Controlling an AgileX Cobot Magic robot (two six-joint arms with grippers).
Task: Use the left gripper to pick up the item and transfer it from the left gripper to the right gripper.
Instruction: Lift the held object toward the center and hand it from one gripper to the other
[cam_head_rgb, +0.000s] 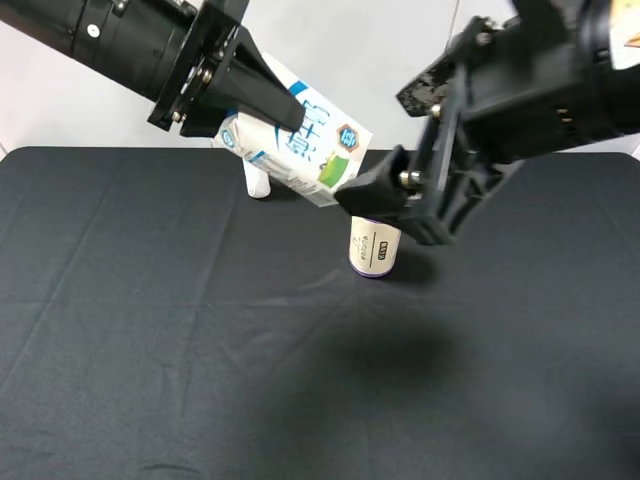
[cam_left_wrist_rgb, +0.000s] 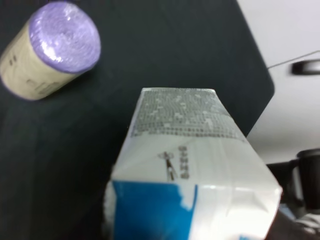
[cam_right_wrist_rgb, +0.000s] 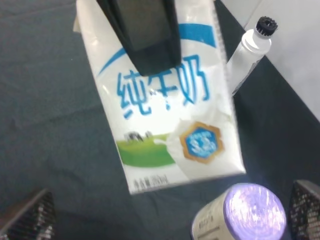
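The item, a white carton (cam_head_rgb: 312, 148) with blue print and a green spot, hangs tilted above the black table. My left gripper (cam_head_rgb: 285, 112) is shut on its upper part; one black finger (cam_right_wrist_rgb: 145, 35) lies across its printed face. The carton fills the lower middle of the left wrist view (cam_left_wrist_rgb: 190, 170). My right gripper (cam_head_rgb: 400, 212) is open, with its pads (cam_right_wrist_rgb: 30, 216) wide apart at the edges of the right wrist view. It sits just off the carton's lower end (cam_right_wrist_rgb: 170, 140), one finger close to that corner. I cannot tell whether they touch.
A purple-topped cylindrical roll (cam_head_rgb: 374, 246) stands on the black cloth table (cam_head_rgb: 200, 350) under the right gripper; it also shows in the wrist views (cam_left_wrist_rgb: 55, 50) (cam_right_wrist_rgb: 245, 212). A white bottle with a black cap (cam_right_wrist_rgb: 251, 47) stands behind the carton (cam_head_rgb: 258, 182).
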